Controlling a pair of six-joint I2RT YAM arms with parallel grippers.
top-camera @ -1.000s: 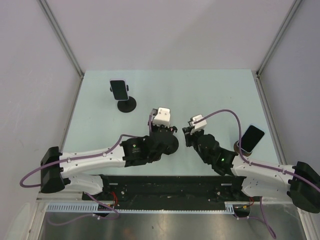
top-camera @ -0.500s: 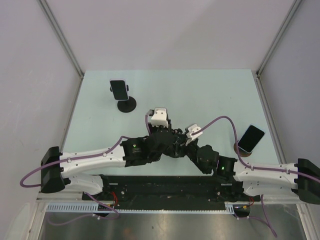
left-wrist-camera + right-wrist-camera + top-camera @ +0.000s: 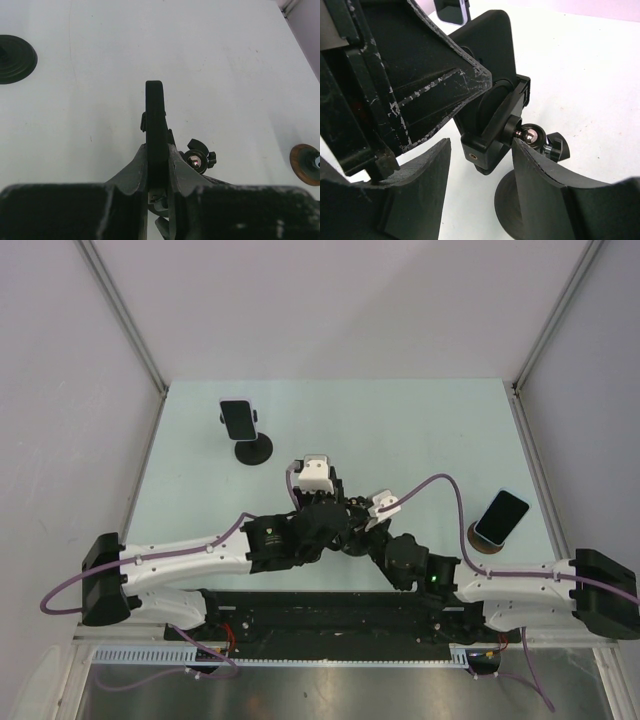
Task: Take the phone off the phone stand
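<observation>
**Item: phone** [image 3: 154, 107]; dark slab, seen edge-on from the left wrist; located near the middle of the pale surface [image 3: 400, 430], just ahead of both arms; its back sits in the cradle of its phone stand [image 3: 492, 140]; not yet free of it.

**Left tool** [image 3: 156, 149]: jaws clamped flat on the phone's two faces, at the slab's near end; so placed, by judgement, to draw the phone out of the cradle.

**Right tool** [image 3: 481, 152]: jaws apart, one on either side of the cradle and the ball joint [image 3: 530, 135]; no contact with either that shows; judged purpose: to close on the stand and pin it while the other arm pulls, since a light stand could rise with the phone.

**Also present:** second phone [image 3: 238, 419] on a black-based stand [image 3: 252, 451], far left; third phone [image 3: 501, 516] on a brown base [image 3: 482, 539], right side; both well apart from the tools.

**Risk, judged:** the cradle may grip tightly; a pull may swivel the joint rather than release the phone.
</observation>
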